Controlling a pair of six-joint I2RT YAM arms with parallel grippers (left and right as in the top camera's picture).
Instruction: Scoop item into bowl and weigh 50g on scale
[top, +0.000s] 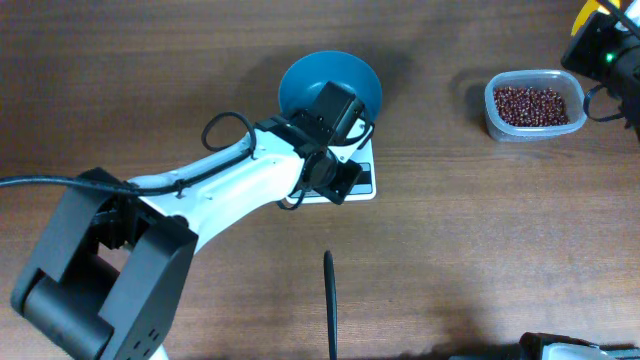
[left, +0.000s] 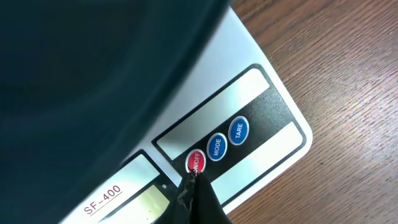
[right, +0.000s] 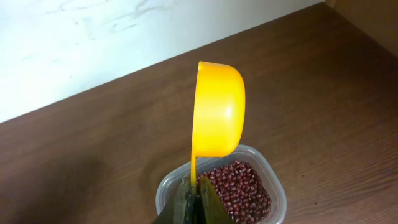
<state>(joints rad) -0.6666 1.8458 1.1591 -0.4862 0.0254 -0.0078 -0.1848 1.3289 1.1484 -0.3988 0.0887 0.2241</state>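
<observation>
The blue bowl (top: 330, 82) sits on the white scale (top: 362, 180); my left arm covers most of the scale. In the left wrist view the bowl (left: 93, 74) looms dark over the scale (left: 273, 130). My left gripper (left: 194, 177) is shut, its tip touching the red ON/OFF button (left: 196, 162). The reddish-brown beans (top: 536, 104) fill a clear tub (top: 492, 108) at the far right. My right gripper (right: 194, 186) is shut on the handle of a yellow scoop (right: 217, 112), held above the beans (right: 239, 186).
A thin black stick-like tool (top: 329, 300) lies on the wooden table near the front centre. Blue MODE (left: 216, 147) and TARE (left: 239, 130) buttons sit beside the red one. A white wall borders the table in the right wrist view.
</observation>
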